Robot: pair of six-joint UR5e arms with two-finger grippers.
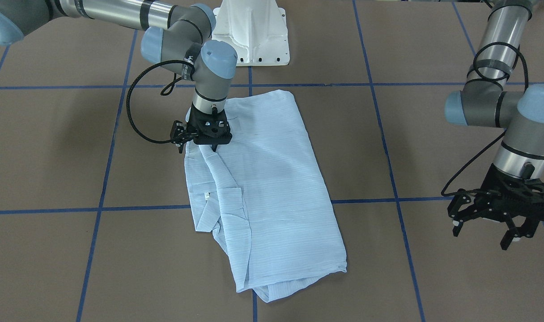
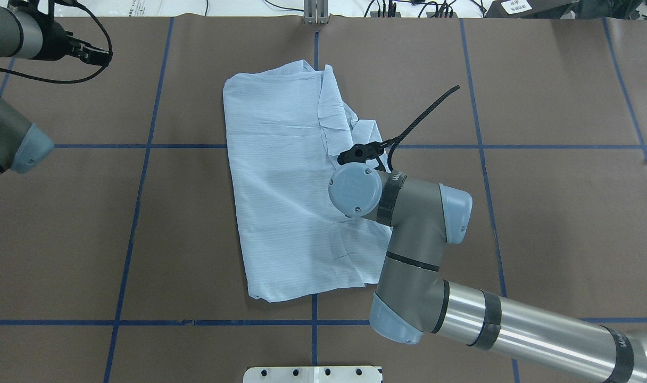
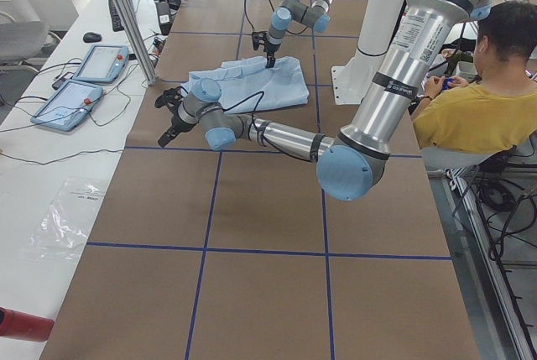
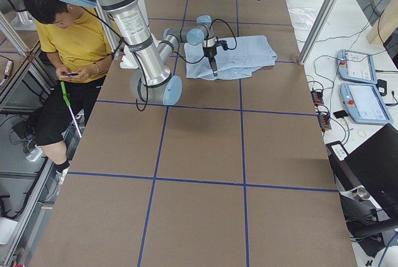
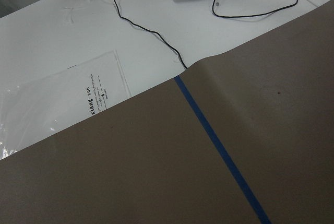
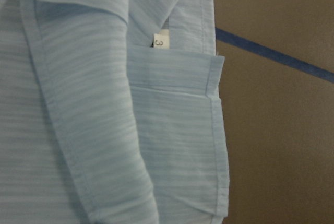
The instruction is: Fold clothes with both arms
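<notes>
1. The counter (image 1: 53,147) is covered in brown sheeting and marked into large squares by blue tape lines (image 1: 299,84).
2. The right arm (image 2: 515,324) reaches in over the middle of the counter, its wrist pointing straight down above the shirt's edge.
3. The left arm (image 1: 500,40) hangs out to the robot's left over bare counter, well apart from the shirt.
4. The shirt (image 1: 272,179), pale blue with fine stripes, lies folded into a long rectangle at the centre of the counter. It crosses two tape lines, and its collar end is turned to the robot's right.
5. A person (image 3: 478,100) in a yellow top sits beside the counter, behind the robot.
6. The white pedestal base (image 1: 254,36) stands at the counter's robot-side edge, just beyond the shirt.
7. Two pendants (image 3: 84,83) with screens lie on the white bench along the counter's far side.
8. A clear plastic bag (image 5: 57,104) with printed text lies flat on that bench.
9. The left claw (image 1: 482,235) hovers above the brown sheeting with its fingers spread wide and nothing between them.
10. The right claw (image 1: 197,147) has its fingers apart. One tip is over the cloth near the collar and the other is just off the shirt's edge.
11. The neck label (image 6: 161,39), small and white, shows a "3" and sits tucked under the collar fold.
</notes>
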